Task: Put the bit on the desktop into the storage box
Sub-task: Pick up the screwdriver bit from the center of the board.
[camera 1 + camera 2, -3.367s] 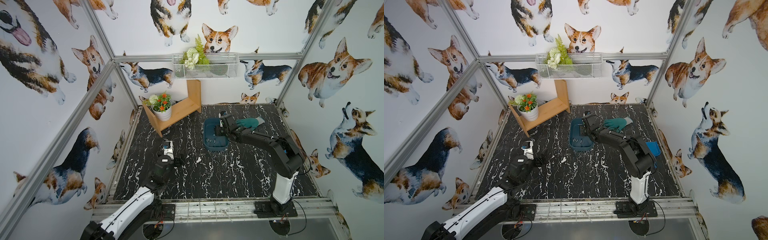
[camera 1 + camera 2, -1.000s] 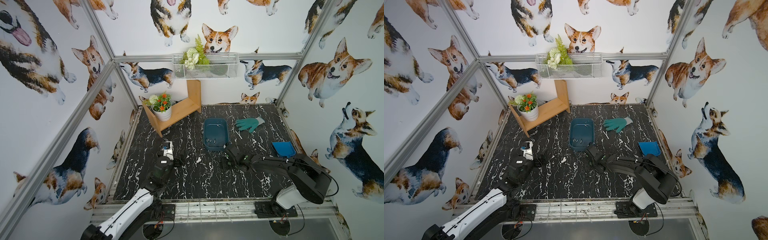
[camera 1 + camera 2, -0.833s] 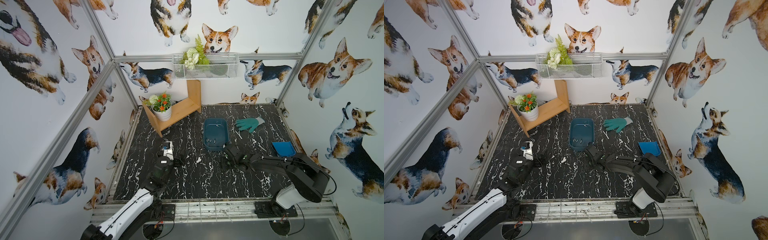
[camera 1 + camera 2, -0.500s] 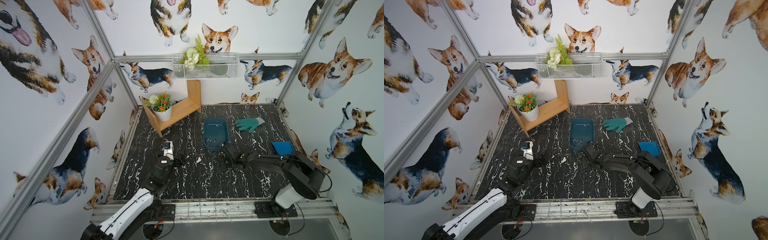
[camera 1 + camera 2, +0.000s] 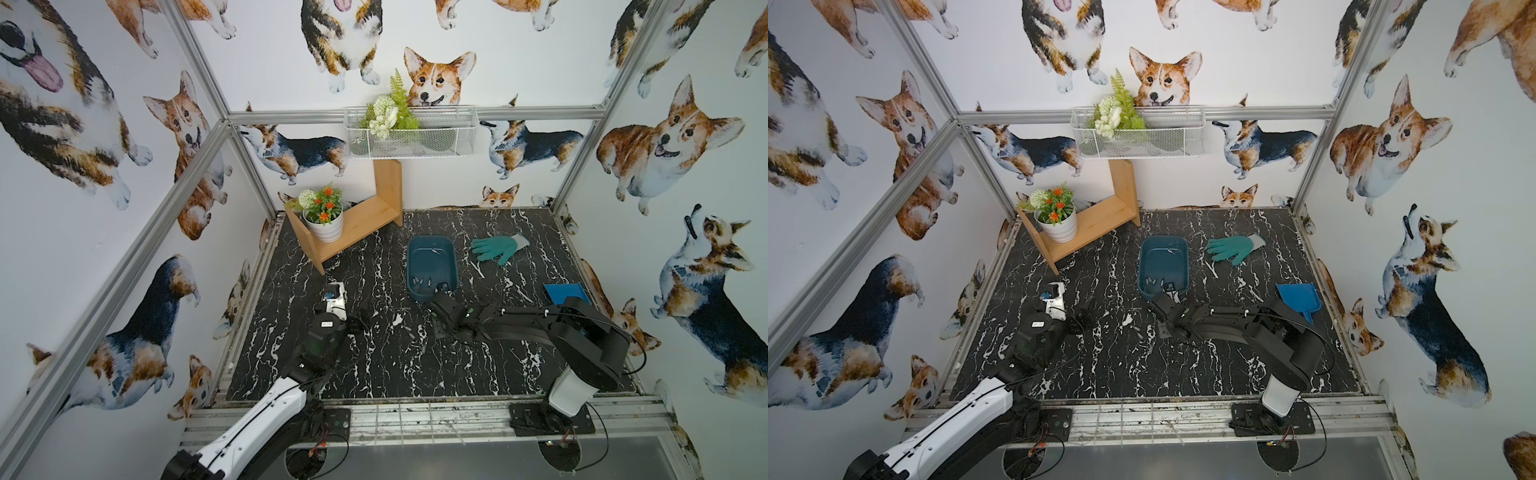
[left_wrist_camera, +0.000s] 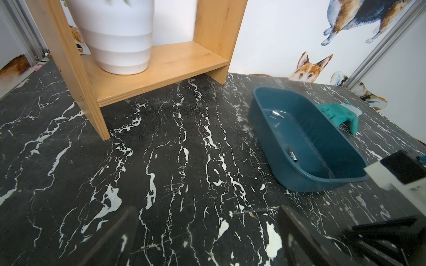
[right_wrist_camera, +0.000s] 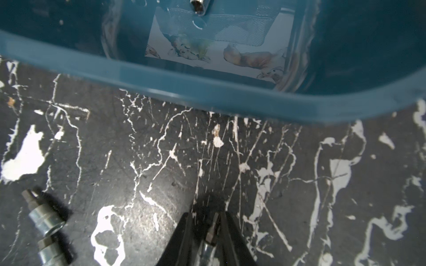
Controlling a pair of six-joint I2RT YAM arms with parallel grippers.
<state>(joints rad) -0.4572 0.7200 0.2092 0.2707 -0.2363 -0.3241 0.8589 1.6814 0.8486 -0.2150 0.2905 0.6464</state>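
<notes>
Steel bit [image 7: 210, 232] pinched in the right gripper [image 7: 205, 214] — long axis toward the storage box [image 7: 207, 94], rim across upper frame, just ahead.

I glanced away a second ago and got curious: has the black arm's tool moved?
Yes. The right tool, with a bit between its jaws, has moved closer to the near end of the storage box.

Two more bits on the desktop [image 7: 138, 165] — storage box [image 7: 207, 96] rim near
</notes>
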